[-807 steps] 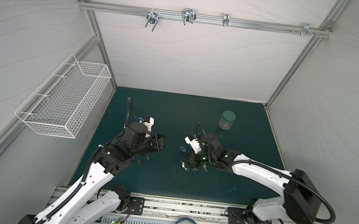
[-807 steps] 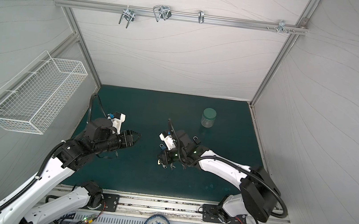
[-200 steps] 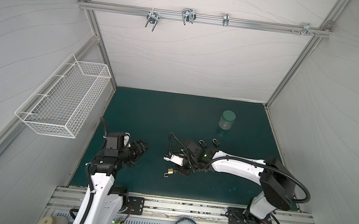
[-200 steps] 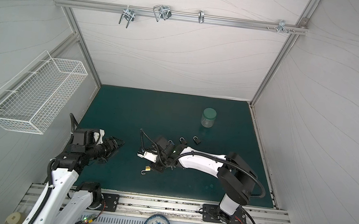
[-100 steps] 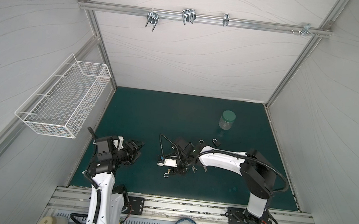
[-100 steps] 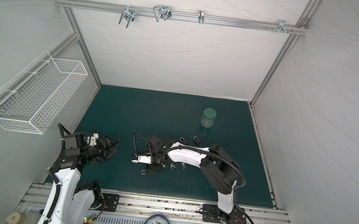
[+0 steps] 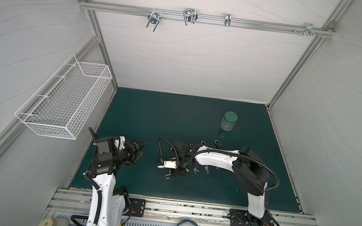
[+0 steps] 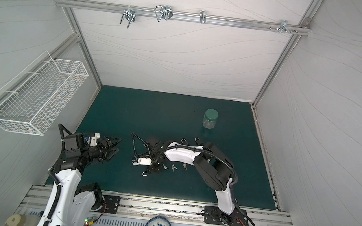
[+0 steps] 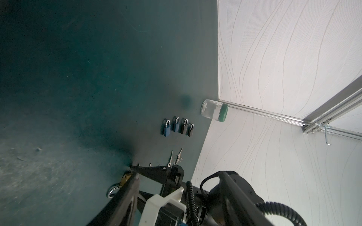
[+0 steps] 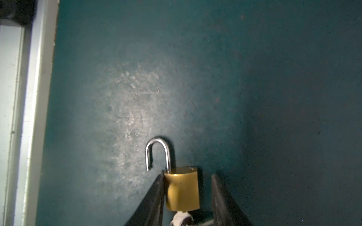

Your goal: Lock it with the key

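A brass padlock [image 10: 182,191] lies on the green mat [image 10: 195,78] with its shackle [image 10: 157,150] swung open and a silver key [image 10: 182,218] in its keyhole. My right gripper [image 10: 188,173] is open and straddles the lock body; one finger touches it and the other stands clear. In both top views only the shackle [image 7: 168,175] [image 8: 144,173] shows, beside the right gripper [image 7: 176,172]. My left gripper [image 7: 139,148] is open and empty, to the left of the lock and apart from it. The left wrist view shows the lock body [image 9: 125,178].
Several small blue and black padlocks [image 9: 177,127] stand in a row, with loose keys [image 7: 201,169] nearby. A green-lidded glass jar [image 7: 229,121] stands towards the back right. A wire basket [image 7: 64,101] hangs on the left wall.
The padlock has come a little to the left and towards the front. Over the last second it stayed put, the right arm's elbow swung in, and the left arm folded back.
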`<state>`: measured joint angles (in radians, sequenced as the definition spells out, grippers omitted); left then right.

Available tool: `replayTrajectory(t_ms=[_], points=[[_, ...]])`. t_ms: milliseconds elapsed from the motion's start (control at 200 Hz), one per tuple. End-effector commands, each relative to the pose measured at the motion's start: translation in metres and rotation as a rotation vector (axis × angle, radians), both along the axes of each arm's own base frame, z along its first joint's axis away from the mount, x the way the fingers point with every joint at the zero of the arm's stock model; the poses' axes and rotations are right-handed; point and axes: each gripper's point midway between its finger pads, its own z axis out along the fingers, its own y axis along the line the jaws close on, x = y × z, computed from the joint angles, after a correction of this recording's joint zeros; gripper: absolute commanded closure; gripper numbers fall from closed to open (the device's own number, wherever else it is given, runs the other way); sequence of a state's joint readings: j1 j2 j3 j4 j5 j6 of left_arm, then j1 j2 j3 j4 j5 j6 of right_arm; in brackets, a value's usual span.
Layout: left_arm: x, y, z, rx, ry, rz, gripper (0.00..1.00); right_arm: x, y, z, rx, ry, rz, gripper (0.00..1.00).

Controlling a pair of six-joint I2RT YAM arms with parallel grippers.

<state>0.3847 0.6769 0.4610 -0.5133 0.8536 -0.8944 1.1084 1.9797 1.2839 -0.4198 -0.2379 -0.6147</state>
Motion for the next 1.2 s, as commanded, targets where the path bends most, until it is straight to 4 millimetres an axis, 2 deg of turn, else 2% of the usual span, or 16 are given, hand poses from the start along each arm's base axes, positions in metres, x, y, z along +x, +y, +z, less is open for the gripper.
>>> replayTrajectory(t_ms=[0,100,225,285,390,455,585,685,765,955,1110,1195], points=[[0.005,0.001,0.009,-0.002,-0.038,-0.003,0.35,-0.003,-0.012,-0.015,-0.060,-0.001,0.020,0.68],[0.005,0.002,0.010,-0.001,-0.040,0.000,0.35,-0.003,-0.012,-0.010,-0.054,-0.019,0.013,0.76],[0.005,0.001,0.017,0.007,-0.060,-0.011,0.35,-0.001,-0.008,0.010,-0.007,-0.033,-0.014,0.84],[0.006,0.001,0.026,0.030,-0.086,-0.024,0.35,0.001,-0.006,0.028,0.039,-0.044,-0.036,0.88],[0.009,-0.004,0.044,0.051,-0.155,-0.071,0.37,0.007,-0.008,0.069,0.156,-0.058,-0.138,1.00],[0.012,-0.010,0.054,0.059,-0.215,-0.103,0.38,0.013,-0.015,0.092,0.232,-0.071,-0.224,1.00],[0.012,-0.043,0.090,0.057,-0.394,-0.237,0.38,0.019,-0.037,0.130,0.341,-0.043,-0.364,1.00],[0.003,-0.078,0.118,0.078,-0.522,-0.369,0.39,0.014,-0.055,0.153,0.405,0.027,-0.427,1.00],[-0.009,-0.105,0.130,0.115,-0.587,-0.483,0.39,0.009,-0.067,0.168,0.444,0.089,-0.462,1.00],[-0.033,-0.159,0.137,0.114,-0.656,-0.727,0.40,-0.002,-0.087,0.201,0.519,0.177,-0.475,1.00],[-0.048,-0.186,0.136,0.114,-0.655,-0.870,0.45,-0.003,-0.095,0.215,0.535,0.168,-0.479,1.00],[-0.048,-0.192,0.131,0.143,-0.645,-0.892,0.46,-0.004,-0.096,0.223,0.562,0.160,-0.477,1.00]])
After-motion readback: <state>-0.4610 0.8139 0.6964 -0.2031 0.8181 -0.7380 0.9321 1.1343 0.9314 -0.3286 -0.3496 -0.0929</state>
